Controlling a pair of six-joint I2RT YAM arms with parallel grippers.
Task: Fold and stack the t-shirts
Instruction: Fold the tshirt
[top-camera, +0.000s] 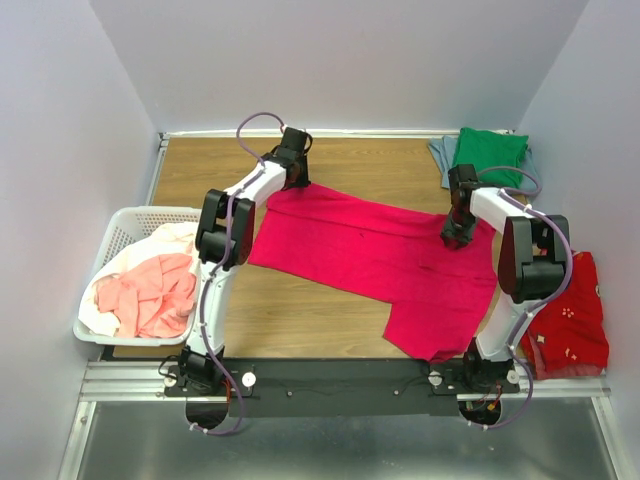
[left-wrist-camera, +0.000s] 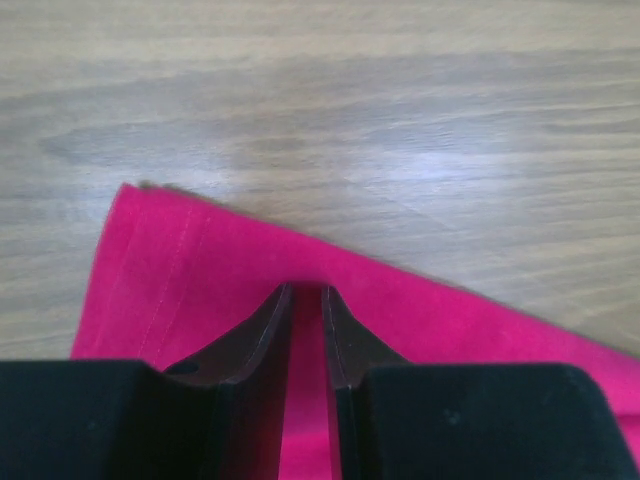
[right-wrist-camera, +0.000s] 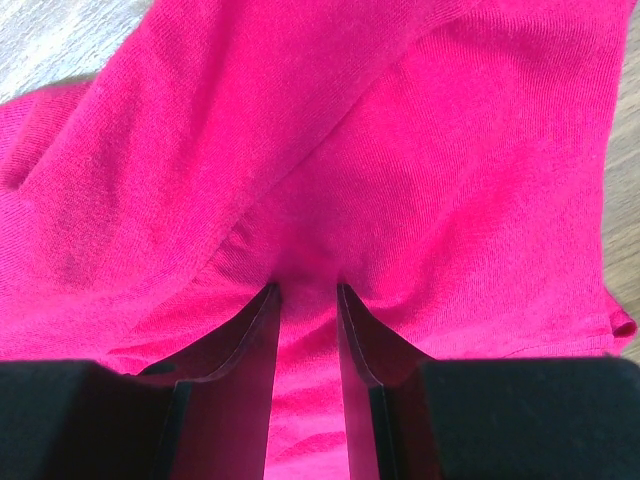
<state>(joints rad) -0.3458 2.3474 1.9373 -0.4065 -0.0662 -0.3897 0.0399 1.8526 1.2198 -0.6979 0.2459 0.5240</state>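
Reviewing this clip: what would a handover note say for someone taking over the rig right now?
Left gripper: tips down on the crimson t-shirt near its far-left corner; grip unclear.
Right gripper: pinching puckered cloth at the same shirt's right side.
Done: green t-shirt looks folded, lying on a grey-blue t-shirt in the far right corner.
To do: crimson t-shirt lies spread, unfolded; salmon-pink t-shirt and white t-shirt are heaped in the basket; a red spotted cloth lies by the right arm.
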